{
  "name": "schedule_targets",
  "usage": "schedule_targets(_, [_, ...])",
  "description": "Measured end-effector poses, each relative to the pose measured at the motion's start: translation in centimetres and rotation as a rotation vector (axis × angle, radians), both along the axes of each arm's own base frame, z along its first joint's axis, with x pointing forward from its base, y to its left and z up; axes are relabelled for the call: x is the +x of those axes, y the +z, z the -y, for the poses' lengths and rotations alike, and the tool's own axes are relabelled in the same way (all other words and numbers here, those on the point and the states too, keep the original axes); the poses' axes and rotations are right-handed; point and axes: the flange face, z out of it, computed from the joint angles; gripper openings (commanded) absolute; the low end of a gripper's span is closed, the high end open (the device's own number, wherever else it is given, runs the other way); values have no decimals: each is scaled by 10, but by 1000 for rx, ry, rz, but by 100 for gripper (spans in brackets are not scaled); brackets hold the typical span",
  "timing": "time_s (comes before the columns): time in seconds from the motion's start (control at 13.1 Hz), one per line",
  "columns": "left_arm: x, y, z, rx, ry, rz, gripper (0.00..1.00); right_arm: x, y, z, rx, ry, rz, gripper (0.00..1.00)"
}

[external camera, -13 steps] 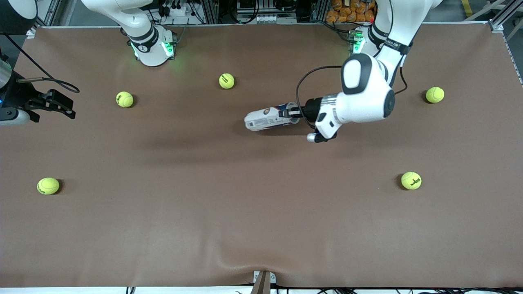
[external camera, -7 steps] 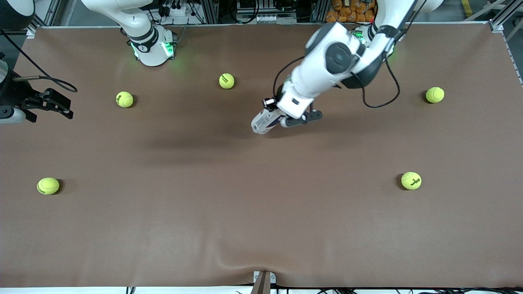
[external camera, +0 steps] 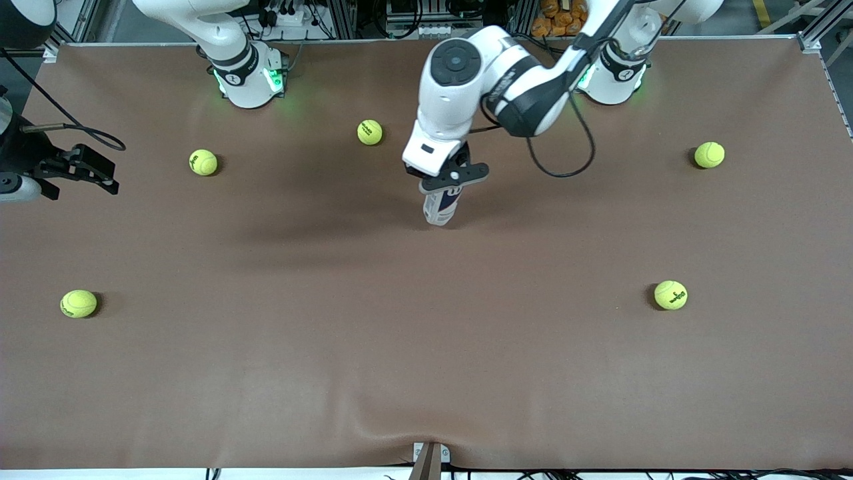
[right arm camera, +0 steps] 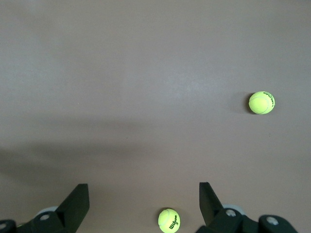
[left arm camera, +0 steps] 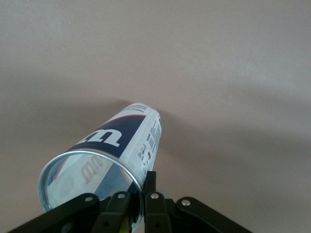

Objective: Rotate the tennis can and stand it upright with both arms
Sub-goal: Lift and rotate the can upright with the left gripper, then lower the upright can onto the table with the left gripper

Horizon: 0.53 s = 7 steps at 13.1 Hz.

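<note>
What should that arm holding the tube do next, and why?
Probably tip it the last bit straight and let go. The left gripper is shut on the rim of the tennis can, whose base is at the table but which looks slightly tilted. The right gripper waits open at its own end of the table.

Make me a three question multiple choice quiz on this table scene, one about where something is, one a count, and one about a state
1. What is the left tool over?
A. the table's middle
B. the table's edge at the front camera
C. the right arm's base

2. How many tennis balls lie on the table?
A. three
B. five
C. seven

3. How does the tennis can stand?
A. lying flat
B. nearly upright, held by its rim
C. upside down in the air

Answers: 1 A, the front view shows it mid-table; 2 B, five balls show in the front view; 3 B, the left tool is shut on the can's silvery rim, base on the table. The right tool waits open.
</note>
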Motion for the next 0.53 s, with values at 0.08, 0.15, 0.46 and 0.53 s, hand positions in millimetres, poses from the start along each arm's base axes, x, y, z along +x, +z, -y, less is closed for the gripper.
schedule_targets(0.08, [-5, -9, 7, 20, -3, 4, 0, 0, 0, 0, 0, 0, 1, 100])
schedule_targets(0.15, [-7, -18, 11, 36, -1, 6, 0, 0, 1, 0, 0, 0, 1, 100])
schedule_targets(0.46, [-3, -29, 17, 44, 7, 1, 0, 0, 1, 0, 0, 0, 2, 100])
schedule_targets(0.53, [-2, -28, 16, 43, 9, 4, 4, 0, 1, 0, 0, 0, 2, 100])
